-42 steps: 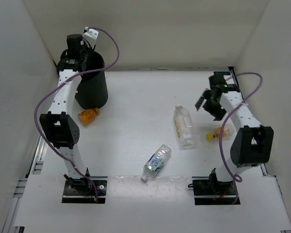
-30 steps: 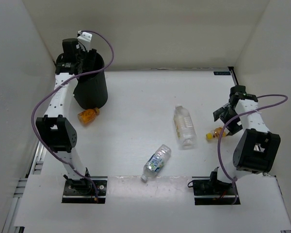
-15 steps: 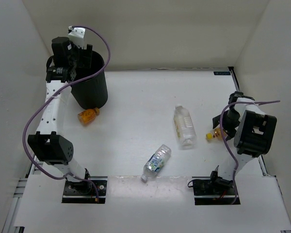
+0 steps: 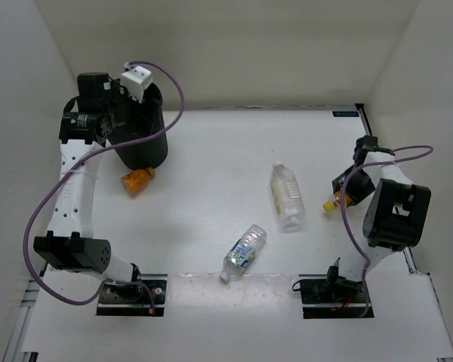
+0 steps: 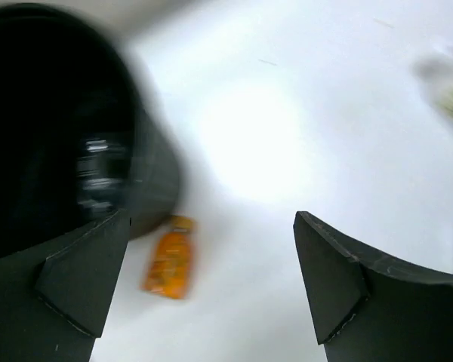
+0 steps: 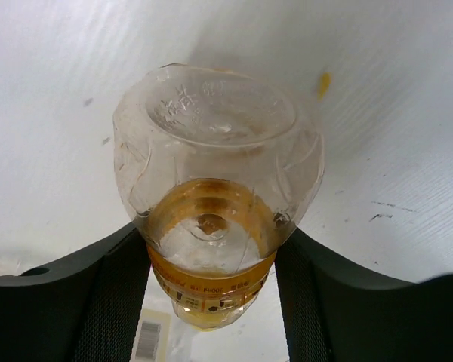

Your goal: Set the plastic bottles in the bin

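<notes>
My right gripper (image 4: 347, 191) is low at the table's right side, shut on a stubby orange-filled bottle (image 4: 334, 200). The right wrist view shows that bottle (image 6: 215, 204) bottom-first between the two fingers (image 6: 113, 302), pressed on both sides. My left gripper (image 4: 128, 102) hangs open over the rim of the black bin (image 4: 142, 139) at the far left. In the blurred left wrist view the bin (image 5: 53, 128) fills the left. A second orange bottle (image 5: 170, 256) lies beside its base, seen between the open, empty fingers (image 5: 340, 279).
That second orange bottle (image 4: 137, 179) lies by the bin's near side. A clear bottle (image 4: 287, 196) lies mid-table and a bottle with a blue-green label (image 4: 244, 253) lies nearer the front. White walls close in the table on three sides.
The right gripper has come down at the right side and shut on the orange bottle. The left arm has swung leftward at the bin, its gripper opening wider.
</notes>
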### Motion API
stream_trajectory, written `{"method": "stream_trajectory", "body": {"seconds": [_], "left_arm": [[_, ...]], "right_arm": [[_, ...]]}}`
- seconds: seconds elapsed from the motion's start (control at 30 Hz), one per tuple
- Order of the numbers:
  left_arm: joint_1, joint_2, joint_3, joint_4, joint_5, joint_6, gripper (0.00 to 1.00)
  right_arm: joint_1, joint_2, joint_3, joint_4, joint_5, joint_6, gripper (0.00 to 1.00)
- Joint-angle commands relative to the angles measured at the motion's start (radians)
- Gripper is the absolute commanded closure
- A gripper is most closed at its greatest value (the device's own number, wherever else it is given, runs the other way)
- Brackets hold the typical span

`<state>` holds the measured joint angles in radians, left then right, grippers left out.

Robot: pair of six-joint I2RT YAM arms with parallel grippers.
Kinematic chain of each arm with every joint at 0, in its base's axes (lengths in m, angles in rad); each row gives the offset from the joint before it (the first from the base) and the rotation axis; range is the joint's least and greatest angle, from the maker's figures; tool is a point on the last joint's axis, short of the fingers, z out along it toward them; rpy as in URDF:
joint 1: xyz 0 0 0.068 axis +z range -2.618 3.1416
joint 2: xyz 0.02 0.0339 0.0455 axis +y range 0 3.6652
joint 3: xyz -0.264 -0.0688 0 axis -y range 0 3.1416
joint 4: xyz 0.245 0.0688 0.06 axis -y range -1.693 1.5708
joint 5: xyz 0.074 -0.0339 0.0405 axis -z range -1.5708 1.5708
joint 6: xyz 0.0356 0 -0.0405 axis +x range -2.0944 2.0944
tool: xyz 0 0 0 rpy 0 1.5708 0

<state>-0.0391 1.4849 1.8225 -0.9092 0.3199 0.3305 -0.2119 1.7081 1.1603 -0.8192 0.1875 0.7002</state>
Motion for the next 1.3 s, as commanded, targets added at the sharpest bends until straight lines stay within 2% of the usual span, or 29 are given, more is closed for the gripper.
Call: {"method": "stream_trajectory", "body": {"seconds": [0.0,0.1,0.17,0.2,0.27,0.3,0.33,0.43,0.5,0.63,0.77,0.93,1.27], "left_arm": [[-0.074,-0.012,-0.006,-0.230,0.279,0.076,0.00],[-0.154,-0.012,-0.028,-0.258,0.361,0.088,0.00],[-0.215,-0.012,-0.028,-0.234,0.390,0.079,0.00],[-0.234,-0.012,-0.028,-0.221,0.403,0.079,0.00],[-0.277,-0.012,-0.019,-0.189,0.445,0.079,0.00],[-0.286,-0.012,-0.009,-0.172,0.467,0.079,0.00],[-0.286,-0.012,-0.009,-0.152,0.511,0.065,0.00],[-0.295,0.000,-0.009,-0.062,0.583,0.030,0.00],[-0.295,0.032,0.013,-0.049,0.593,0.021,0.00],[-0.295,0.147,0.125,-0.060,0.663,-0.037,0.00],[-0.295,0.198,0.150,-0.071,0.757,-0.062,0.00],[-0.306,0.209,0.124,-0.108,0.677,-0.041,0.00],[-0.288,0.239,0.138,-0.099,0.731,-0.073,0.00]], "right_arm": [[0.072,-0.161,0.034,0.061,0.017,-0.068,1.00],[0.173,-0.298,0.061,0.148,-0.029,-0.044,1.00],[0.238,-0.372,0.056,0.253,-0.100,0.030,1.00],[0.299,-0.439,0.039,0.390,-0.126,0.068,1.00],[0.359,-0.494,-0.051,0.571,-0.183,0.186,1.00],[0.428,-0.525,-0.079,0.660,-0.198,0.223,1.00],[0.462,-0.525,-0.099,0.819,-0.218,0.254,1.00],[0.584,-0.481,-0.070,1.001,-0.287,0.275,1.00],[0.646,-0.420,-0.024,1.049,-0.390,0.252,1.00],[0.735,-0.341,0.082,1.080,-0.456,0.185,1.00],[0.786,-0.272,0.154,1.089,-0.510,0.153,1.00],[0.822,-0.251,0.186,1.129,-0.543,0.144,1.00],[0.864,-0.183,0.205,1.169,-0.566,0.196,1.00]]}}
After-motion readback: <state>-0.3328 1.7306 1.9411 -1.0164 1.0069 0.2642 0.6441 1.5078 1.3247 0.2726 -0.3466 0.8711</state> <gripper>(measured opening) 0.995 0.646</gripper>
